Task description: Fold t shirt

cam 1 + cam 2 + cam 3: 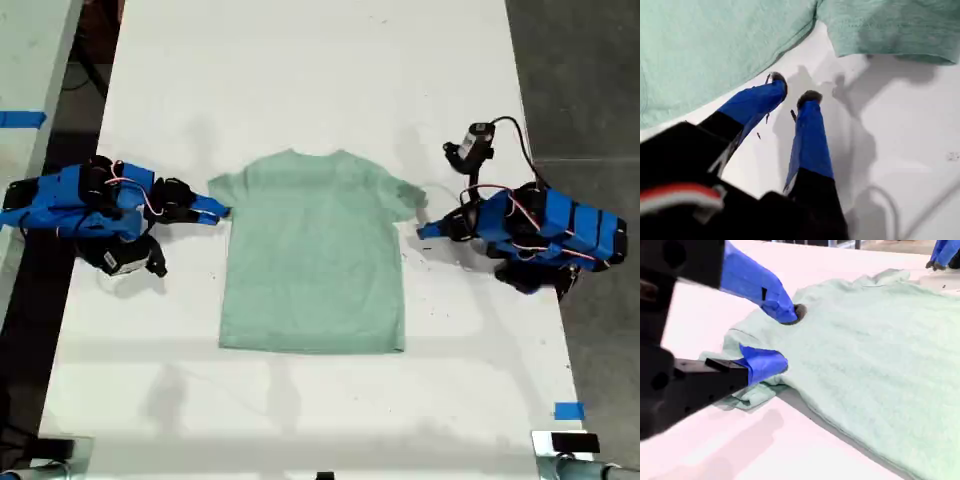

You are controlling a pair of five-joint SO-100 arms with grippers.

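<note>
T shirt (pixel 715 45) cropped by first wrist view's edge; sleeve underside hidden.

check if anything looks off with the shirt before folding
One thing: the pale mint-green cloth t-shirt lies flat, but its sleeve on the exterior view's left is bunched and tucked under itself, right where my second end effector straddles it. Nothing else stands out.

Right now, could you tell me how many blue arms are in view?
2: my second arm at the exterior view's left, my first arm at its right; none seems hidden.
</note>
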